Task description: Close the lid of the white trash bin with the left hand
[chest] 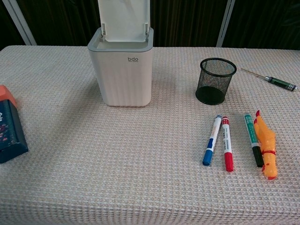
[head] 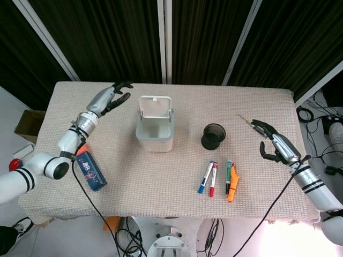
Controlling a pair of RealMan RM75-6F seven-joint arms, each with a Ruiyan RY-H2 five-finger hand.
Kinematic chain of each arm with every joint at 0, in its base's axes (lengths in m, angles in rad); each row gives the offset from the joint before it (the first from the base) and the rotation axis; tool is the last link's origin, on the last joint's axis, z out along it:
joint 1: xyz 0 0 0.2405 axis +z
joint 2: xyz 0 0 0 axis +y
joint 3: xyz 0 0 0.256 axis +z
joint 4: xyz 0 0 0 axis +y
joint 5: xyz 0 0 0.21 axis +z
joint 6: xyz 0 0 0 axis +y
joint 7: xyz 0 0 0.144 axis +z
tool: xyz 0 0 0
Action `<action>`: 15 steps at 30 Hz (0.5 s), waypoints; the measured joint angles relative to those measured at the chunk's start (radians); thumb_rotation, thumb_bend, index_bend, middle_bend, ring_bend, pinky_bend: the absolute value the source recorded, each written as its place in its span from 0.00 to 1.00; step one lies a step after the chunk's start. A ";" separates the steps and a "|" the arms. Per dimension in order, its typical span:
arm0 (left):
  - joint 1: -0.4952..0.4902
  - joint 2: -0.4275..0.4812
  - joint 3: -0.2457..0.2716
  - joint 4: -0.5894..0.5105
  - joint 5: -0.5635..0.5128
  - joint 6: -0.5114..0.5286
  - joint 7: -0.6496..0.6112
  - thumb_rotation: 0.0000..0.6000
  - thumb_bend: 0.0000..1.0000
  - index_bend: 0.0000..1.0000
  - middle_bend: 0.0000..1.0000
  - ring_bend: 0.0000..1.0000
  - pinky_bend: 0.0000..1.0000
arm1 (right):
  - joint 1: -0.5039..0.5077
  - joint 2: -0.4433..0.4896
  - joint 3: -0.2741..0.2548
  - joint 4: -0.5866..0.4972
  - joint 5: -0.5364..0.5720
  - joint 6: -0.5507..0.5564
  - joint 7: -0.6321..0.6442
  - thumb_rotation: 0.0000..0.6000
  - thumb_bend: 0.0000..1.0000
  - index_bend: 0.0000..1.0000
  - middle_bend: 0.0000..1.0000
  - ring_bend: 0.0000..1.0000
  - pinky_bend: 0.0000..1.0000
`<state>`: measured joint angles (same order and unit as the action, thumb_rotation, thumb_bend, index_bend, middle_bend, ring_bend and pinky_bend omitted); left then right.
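Observation:
The white trash bin point(head: 154, 131) point(chest: 123, 70) stands in the middle of the table, its lid point(head: 155, 107) point(chest: 124, 18) tipped up and back so the inside shows. My left hand point(head: 111, 97) hovers to the left of the lid, fingers spread and empty, a short gap away from it. My right hand point(head: 276, 144) is well above the table's right side, fingers loosely apart, holding nothing. Neither hand shows in the chest view.
A black mesh cup point(head: 213, 136) stands right of the bin. Blue, red and green markers point(head: 213, 178) and an orange toy point(head: 233, 186) lie in front of it. A dark blue box with an orange end point(head: 89, 166) lies at the left. A screwdriver point(chest: 272, 79) lies far right.

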<state>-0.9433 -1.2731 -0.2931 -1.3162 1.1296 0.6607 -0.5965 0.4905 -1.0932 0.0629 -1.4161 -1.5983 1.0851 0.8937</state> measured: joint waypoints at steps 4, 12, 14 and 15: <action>-0.025 -0.027 -0.011 0.001 -0.034 -0.021 0.058 0.00 0.11 0.12 0.20 0.07 0.22 | -0.039 0.006 -0.037 0.013 -0.020 0.047 -0.038 1.00 0.76 0.00 0.07 0.00 0.00; -0.010 -0.019 -0.021 -0.082 0.019 0.027 0.075 0.00 0.11 0.12 0.23 0.07 0.21 | -0.089 -0.009 -0.074 0.075 -0.022 0.090 -0.091 1.00 0.75 0.00 0.06 0.00 0.00; -0.003 -0.010 -0.021 -0.113 0.044 0.042 0.078 0.00 0.11 0.12 0.23 0.07 0.21 | -0.098 -0.015 -0.077 0.093 -0.014 0.094 -0.091 1.00 0.75 0.00 0.06 0.00 0.00; 0.000 -0.006 -0.021 -0.126 0.055 0.048 0.081 0.00 0.11 0.12 0.23 0.07 0.21 | -0.101 -0.017 -0.078 0.099 -0.011 0.097 -0.089 1.00 0.75 0.00 0.06 0.00 0.00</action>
<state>-0.9435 -1.2791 -0.3138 -1.4419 1.1847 0.7088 -0.5156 0.3896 -1.1103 -0.0154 -1.3175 -1.6098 1.1816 0.8045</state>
